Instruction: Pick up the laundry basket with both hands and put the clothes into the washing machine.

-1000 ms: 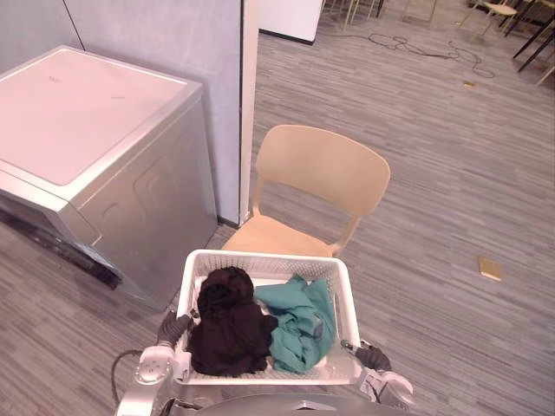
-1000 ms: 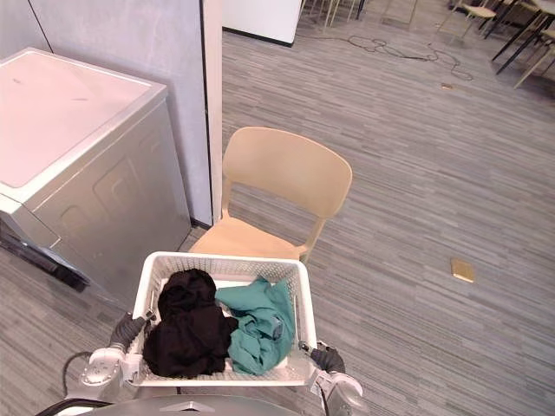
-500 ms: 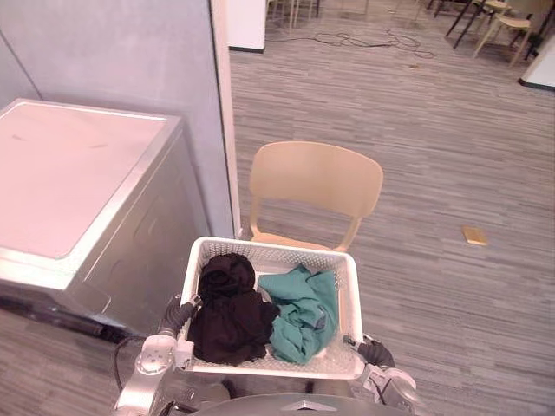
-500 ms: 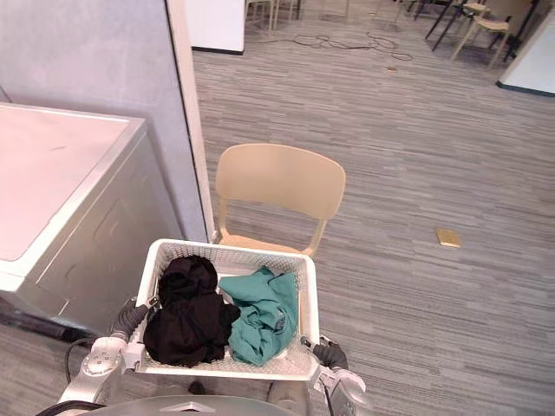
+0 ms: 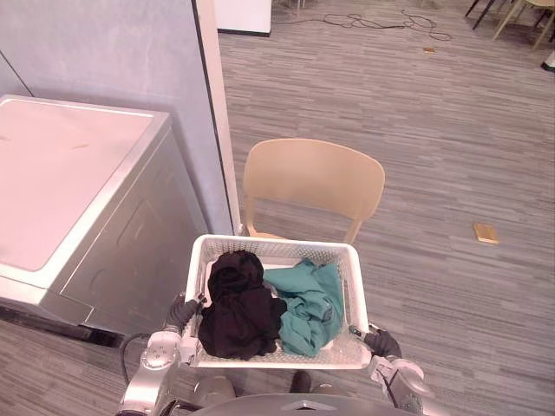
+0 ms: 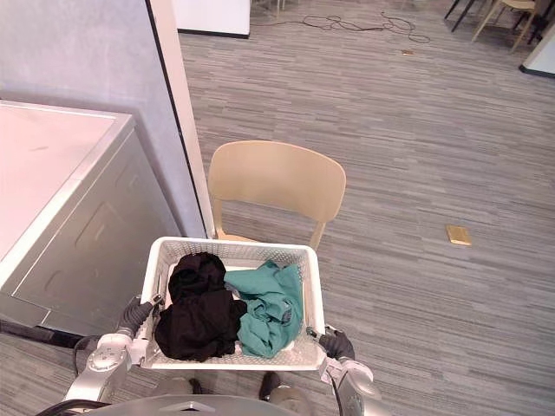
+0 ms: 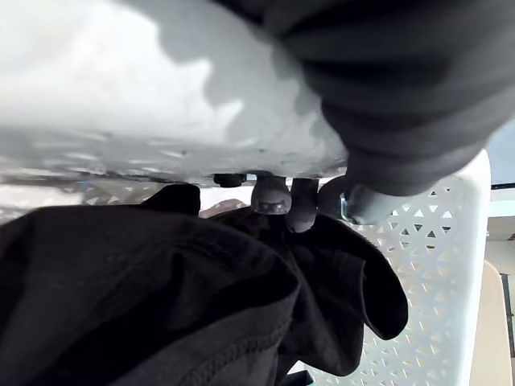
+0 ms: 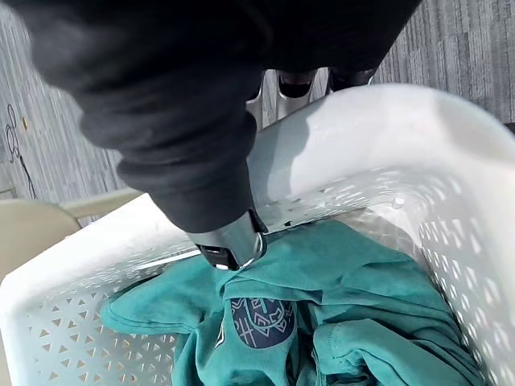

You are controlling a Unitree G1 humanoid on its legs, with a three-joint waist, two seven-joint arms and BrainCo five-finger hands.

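A white perforated laundry basket [image 5: 350, 276] is held off the floor in front of me, over the seat of a chair. Inside lie a black garment [image 5: 236, 303] on the left and a teal garment [image 5: 310, 303] on the right. My left hand [image 5: 185, 310] grips the basket's left rim; in the left wrist view its fingers [image 7: 273, 197] curl over the rim [image 7: 161, 88] above the black cloth [image 7: 161, 281]. My right hand [image 5: 381, 343] grips the right rim [image 8: 362, 137], thumb [image 8: 229, 233] inside by the teal garment [image 8: 322, 322]. The silver washing machine [image 5: 78, 199] stands to the left, its top flat.
A beige chair [image 5: 312, 178] stands just beyond the basket. A grey partition wall [image 5: 130, 52] rises behind the machine, with a white post at its edge. On the open carpet to the right lies a small tan floor plate [image 5: 486, 232]; cables [image 5: 390, 17] lie far back.
The whole picture has shifted, so the camera has moved; machine and chair sit differently in view. The basket stays held in both hands with the clothes unchanged.
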